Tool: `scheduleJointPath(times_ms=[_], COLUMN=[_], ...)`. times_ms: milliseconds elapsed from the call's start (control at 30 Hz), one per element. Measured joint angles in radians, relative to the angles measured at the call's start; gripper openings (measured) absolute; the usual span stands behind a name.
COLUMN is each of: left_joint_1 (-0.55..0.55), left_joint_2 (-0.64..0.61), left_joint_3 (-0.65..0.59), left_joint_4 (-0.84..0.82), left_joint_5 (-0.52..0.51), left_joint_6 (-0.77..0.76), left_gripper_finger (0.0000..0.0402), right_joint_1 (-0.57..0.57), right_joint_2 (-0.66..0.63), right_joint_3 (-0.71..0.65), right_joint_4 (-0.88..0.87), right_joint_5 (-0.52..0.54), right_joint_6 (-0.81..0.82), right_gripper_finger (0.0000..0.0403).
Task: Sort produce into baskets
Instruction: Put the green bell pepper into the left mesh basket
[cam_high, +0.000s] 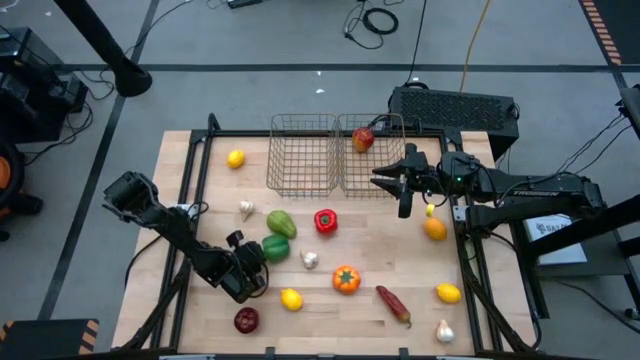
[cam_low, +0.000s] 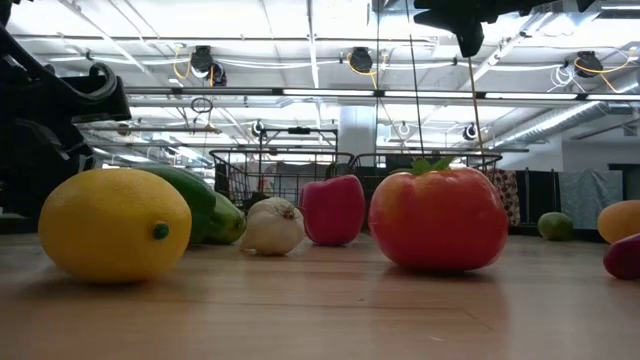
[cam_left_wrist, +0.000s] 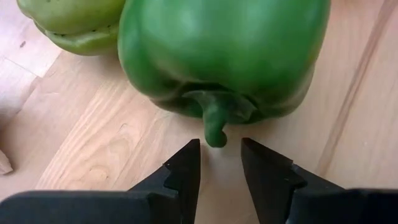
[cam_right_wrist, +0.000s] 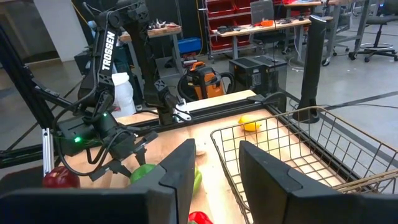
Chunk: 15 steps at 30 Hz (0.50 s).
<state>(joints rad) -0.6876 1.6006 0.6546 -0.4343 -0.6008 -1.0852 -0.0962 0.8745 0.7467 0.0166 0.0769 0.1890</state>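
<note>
A dark green pepper (cam_high: 276, 248) lies on its side on the wooden table, its stem (cam_left_wrist: 216, 127) toward my left gripper (cam_left_wrist: 221, 152). That gripper slants down, open. Its fingertips stand just short of the stem tip, one on each side, and touch nothing. A lighter green chayote (cam_high: 281, 223) lies just beyond. Two wire baskets (cam_high: 303, 152) (cam_high: 385, 165) stand side by side at the far edge, and the right one holds a red fruit (cam_high: 362, 138). My right gripper (cam_high: 380, 178) hovers level and open over that basket's near right corner, holding nothing (cam_right_wrist: 214, 158).
Loose produce is spread over the table: a red pepper (cam_high: 325, 221), garlic (cam_high: 310, 260), an orange-red tomato (cam_high: 346, 279), lemons (cam_high: 291, 299) (cam_high: 235, 158) (cam_high: 448, 292), a red apple (cam_high: 246, 320), a red chilli (cam_high: 392, 304) and an orange (cam_high: 434, 229). A black box (cam_high: 455, 108) sits behind the baskets.
</note>
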Motion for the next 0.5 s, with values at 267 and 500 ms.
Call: scheduleJointPath(times_ms=[267,500], left_joint_1=[0.000,0.001], left_joint_2=[0.000,0.000], left_joint_3=[0.000,0.000], left_joint_4=[-0.001,-0.002], left_joint_5=[-0.006,-0.007], left_joint_6=[0.000,0.001], left_gripper_finger=[0.0125,0.0116], right_joint_1=[0.000,0.000], right_joint_2=[0.000,0.000], right_joint_3=[0.000,0.000], right_joint_4=[0.002,0.002], right_joint_5=[0.000,0.000], right_joint_6=[-0.005,-0.010], right_gripper_finger=[0.0116,0.0116])
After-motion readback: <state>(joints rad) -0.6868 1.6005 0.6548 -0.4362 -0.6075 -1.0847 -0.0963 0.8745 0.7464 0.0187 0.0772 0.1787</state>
